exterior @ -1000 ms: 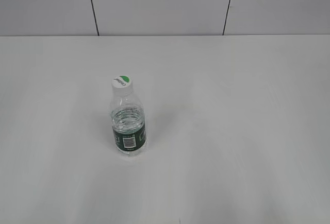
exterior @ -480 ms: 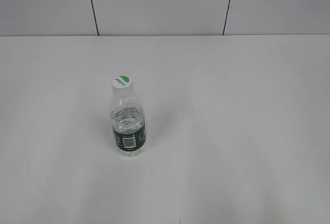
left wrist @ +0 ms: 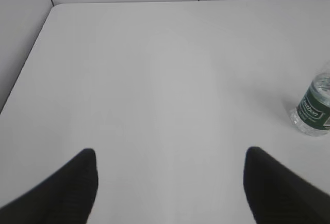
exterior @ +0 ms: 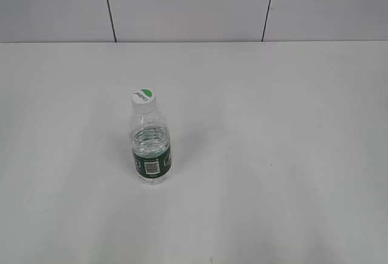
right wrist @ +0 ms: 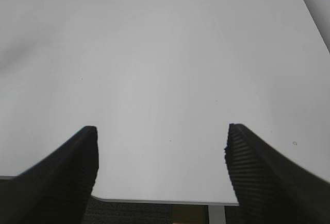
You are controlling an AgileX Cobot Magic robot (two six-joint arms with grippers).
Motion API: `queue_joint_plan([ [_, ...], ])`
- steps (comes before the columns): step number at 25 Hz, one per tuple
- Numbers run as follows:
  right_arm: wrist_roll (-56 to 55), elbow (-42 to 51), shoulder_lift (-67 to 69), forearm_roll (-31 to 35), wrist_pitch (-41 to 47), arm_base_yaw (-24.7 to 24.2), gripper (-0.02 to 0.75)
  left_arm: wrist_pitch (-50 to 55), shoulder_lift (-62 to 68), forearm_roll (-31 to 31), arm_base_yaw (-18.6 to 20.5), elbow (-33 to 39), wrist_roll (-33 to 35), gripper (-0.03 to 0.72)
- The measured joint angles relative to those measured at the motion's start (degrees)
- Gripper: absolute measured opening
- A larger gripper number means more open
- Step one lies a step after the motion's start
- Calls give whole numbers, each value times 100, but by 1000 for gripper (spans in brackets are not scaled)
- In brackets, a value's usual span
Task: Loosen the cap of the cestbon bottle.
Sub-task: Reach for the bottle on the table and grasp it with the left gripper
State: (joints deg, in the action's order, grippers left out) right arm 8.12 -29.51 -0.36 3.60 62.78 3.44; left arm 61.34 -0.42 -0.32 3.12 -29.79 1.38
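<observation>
I see the bottle (exterior: pixel 151 145) upright on the bench (exterior: pixel 273 124), cap (exterior: pixel 143 98) on. Left gripper (left wrist: pixel 170 157) has jaws wide, bottle well off to their right. Right gripper (right wrist: pixel 161 134) has jaws wide over bare bench.

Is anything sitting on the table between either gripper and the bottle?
Nothing visible. The bottle stands upright and alone on the white table, cap on. In the left wrist view only bare tabletop lies between the open left gripper and the bottle. The open right gripper sees only bare table; the bottle is outside its view.
</observation>
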Motion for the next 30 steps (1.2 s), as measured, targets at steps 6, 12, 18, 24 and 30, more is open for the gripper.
queue_joint_plan([
  [6,0,0,0,4,0,0,588,0,0,32,0,0,0,530],
  [12,0,0,0,4,0,0,588,0,0,32,0,0,0,530],
  [18,0,0,0,6,0,0,588,0,0,77,0,0,0,530],
  [24,0,0,0,6,0,0,588,-200,0,88,0,-96,0,530],
  [30,0,0,0,11,0,0,588,-1485,0,123,0,-186,0,530],
])
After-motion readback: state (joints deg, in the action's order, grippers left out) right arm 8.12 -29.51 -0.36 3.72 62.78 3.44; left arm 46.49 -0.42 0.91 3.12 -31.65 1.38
